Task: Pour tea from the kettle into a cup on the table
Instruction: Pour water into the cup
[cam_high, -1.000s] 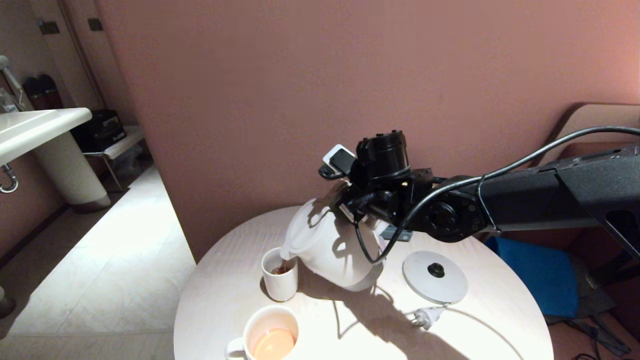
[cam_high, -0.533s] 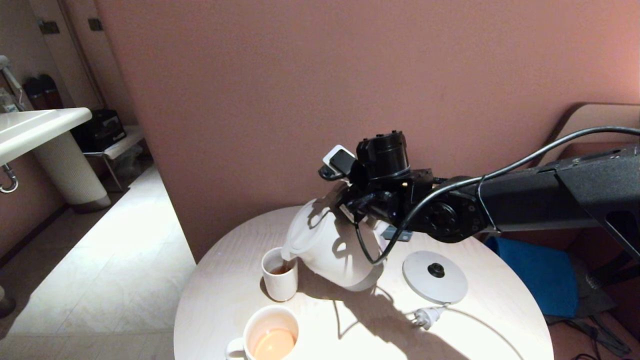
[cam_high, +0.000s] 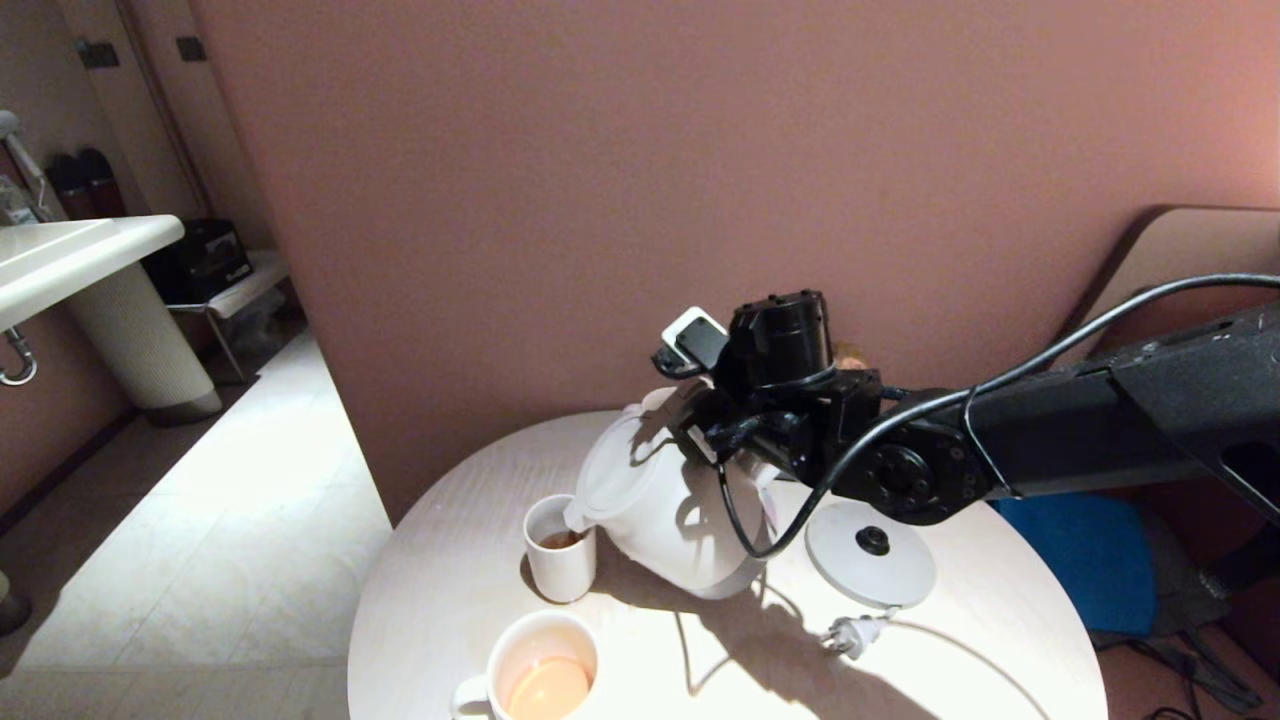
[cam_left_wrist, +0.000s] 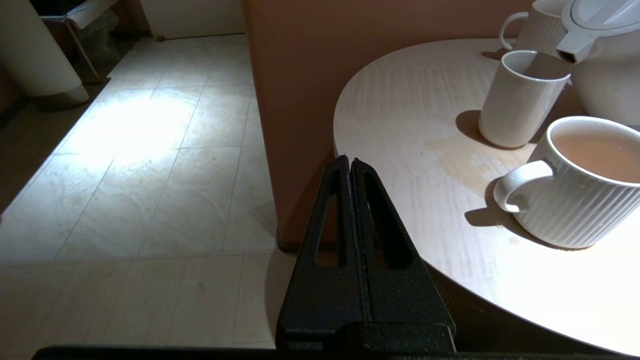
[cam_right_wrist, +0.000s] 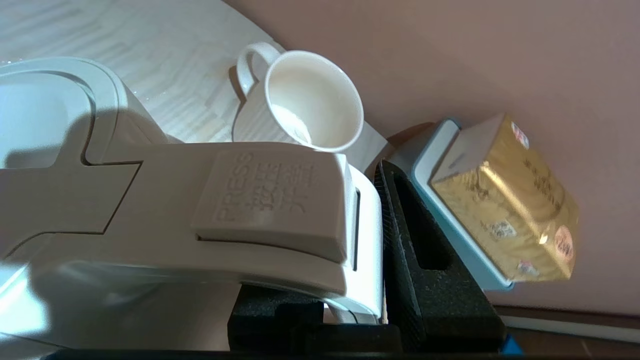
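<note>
The white kettle (cam_high: 655, 505) leans toward a plain white cup (cam_high: 560, 570) on the round pale table (cam_high: 960, 650), its spout just above the cup's rim. Brown tea (cam_high: 562, 539) shows inside the cup. My right gripper (cam_high: 715, 430) is shut on the kettle's handle (cam_right_wrist: 225, 210); one black finger (cam_right_wrist: 425, 250) presses its side, the other is hidden under it. No stream between spout and cup can be made out. My left gripper (cam_left_wrist: 350, 162) hangs shut and empty beside the table's edge, out of the head view.
A ribbed mug (cam_high: 540, 660) of pale orange liquid stands at the table's front. The kettle's round base (cam_high: 870, 555) and its plug (cam_high: 850, 632) lie to the right. Behind the kettle are an empty cup (cam_right_wrist: 310, 105) and a gold box (cam_right_wrist: 505, 200) on a blue tray.
The right wrist has dropped and shifted slightly right, and the kettle now tips less steeply, with its bottom edge lower toward the table. The left gripper's earlier state is not shown.
</note>
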